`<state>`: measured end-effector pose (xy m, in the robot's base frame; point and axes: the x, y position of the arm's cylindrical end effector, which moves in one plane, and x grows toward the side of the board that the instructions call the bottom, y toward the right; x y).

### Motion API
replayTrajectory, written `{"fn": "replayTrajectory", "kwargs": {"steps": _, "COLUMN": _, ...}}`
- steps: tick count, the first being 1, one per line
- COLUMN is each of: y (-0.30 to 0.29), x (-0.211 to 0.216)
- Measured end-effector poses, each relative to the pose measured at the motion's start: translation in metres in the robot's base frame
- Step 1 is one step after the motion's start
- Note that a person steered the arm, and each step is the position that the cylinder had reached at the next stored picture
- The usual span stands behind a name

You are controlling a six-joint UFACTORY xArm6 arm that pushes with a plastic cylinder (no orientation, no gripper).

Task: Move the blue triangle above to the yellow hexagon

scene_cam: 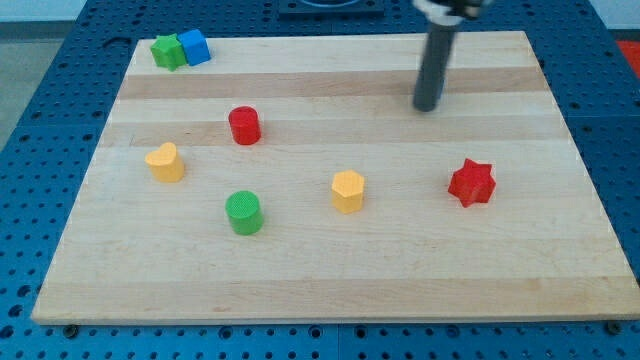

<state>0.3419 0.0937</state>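
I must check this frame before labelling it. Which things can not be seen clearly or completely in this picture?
- Rod above my tip: cut off by the view's top edge; the arm is not shown.
- Blue block: its left part is hidden by the touching green star; too small to confirm a triangle.
- Yellow block at the view's left: its exact shape is unclear, unlike the yellow hexagon.
- Wooden board: the lower corners are cut off by the view's edges.
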Motion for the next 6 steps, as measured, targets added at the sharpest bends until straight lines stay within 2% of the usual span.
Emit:
{"fn": "replayTrajectory", "kwargs": {"steps": 1, "y": -0.008, "x": -0.006}}
{"fn": "replayTrajectory", "kwargs": {"steps": 3, "y": 0.078, "x": -0.010}}
{"fn": "replayTrajectory", "kwargs": {"steps": 4, "y": 0.076, "x": -0.024}}
{"fn": "replayTrajectory", "kwargs": {"steps": 6, "y": -0.036, "x": -0.024}}
